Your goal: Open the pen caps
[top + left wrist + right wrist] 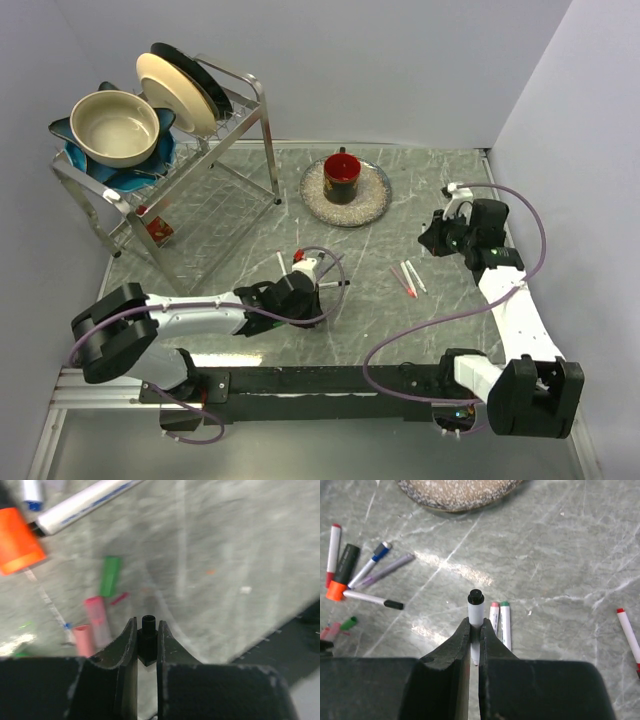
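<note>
My left gripper (147, 625) is shut on a small black cap (148, 642), held low over the table; it also shows in the top view (305, 280). Below it lie a loose green cap (110, 576) and two pink-red caps (97, 617). An orange cap (17, 540) sits on a thick marker beside a white pen (85, 502). My right gripper (476, 625) is shut on a white pen (476, 609) with a black end, held above the table; it also shows in the top view (440, 235). Two white pens with red (494, 616) and green (505, 622) ends lie under it.
A group of pens lies at the left of the right wrist view: a red-capped one (333, 552), a black marker (345, 562), a blue one (372, 562), a purple one (385, 571). A speckled plate (375, 200) holds a red mug (342, 177). A dish rack (240, 120) stands at the far left.
</note>
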Action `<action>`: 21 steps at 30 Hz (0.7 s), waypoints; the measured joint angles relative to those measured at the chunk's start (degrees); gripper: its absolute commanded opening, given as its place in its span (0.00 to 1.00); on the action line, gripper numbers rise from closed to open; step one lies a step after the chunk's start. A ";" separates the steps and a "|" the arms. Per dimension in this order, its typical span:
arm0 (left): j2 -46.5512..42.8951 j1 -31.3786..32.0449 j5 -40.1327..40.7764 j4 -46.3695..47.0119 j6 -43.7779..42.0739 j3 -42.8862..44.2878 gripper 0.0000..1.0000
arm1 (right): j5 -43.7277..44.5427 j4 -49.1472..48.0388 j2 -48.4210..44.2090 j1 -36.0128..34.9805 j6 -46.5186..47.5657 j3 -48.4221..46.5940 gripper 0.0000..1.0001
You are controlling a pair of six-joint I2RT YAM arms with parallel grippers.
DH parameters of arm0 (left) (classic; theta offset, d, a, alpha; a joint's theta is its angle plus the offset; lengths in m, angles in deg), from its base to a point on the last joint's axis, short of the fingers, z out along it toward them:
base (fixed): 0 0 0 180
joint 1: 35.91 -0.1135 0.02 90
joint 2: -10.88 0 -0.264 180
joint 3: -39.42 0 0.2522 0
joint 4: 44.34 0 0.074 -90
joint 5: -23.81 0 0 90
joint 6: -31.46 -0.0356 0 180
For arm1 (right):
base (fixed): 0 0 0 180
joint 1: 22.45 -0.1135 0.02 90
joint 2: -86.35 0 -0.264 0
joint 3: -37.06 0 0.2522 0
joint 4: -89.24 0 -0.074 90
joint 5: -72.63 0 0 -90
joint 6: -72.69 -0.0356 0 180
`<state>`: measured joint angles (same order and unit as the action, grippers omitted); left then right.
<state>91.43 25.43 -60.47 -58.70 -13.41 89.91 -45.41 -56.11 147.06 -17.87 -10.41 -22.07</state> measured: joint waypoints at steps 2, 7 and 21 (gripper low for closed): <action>1.77 0.76 2.56 -3.21 -0.79 1.53 0.01 | 0.09 0.74 0.42 0.17 1.16 -0.02 0.05; 6.16 3.13 7.34 -8.09 -2.01 6.19 0.03 | 0.13 2.19 2.58 0.42 2.71 -0.07 0.05; 17.49 9.44 20.35 -20.55 -2.43 18.69 0.21 | -0.24 4.15 4.48 0.68 3.89 -0.39 0.07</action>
<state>108.92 34.87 -40.13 -79.24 -15.84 108.60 -45.65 -51.96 151.54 -17.20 -6.52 -22.46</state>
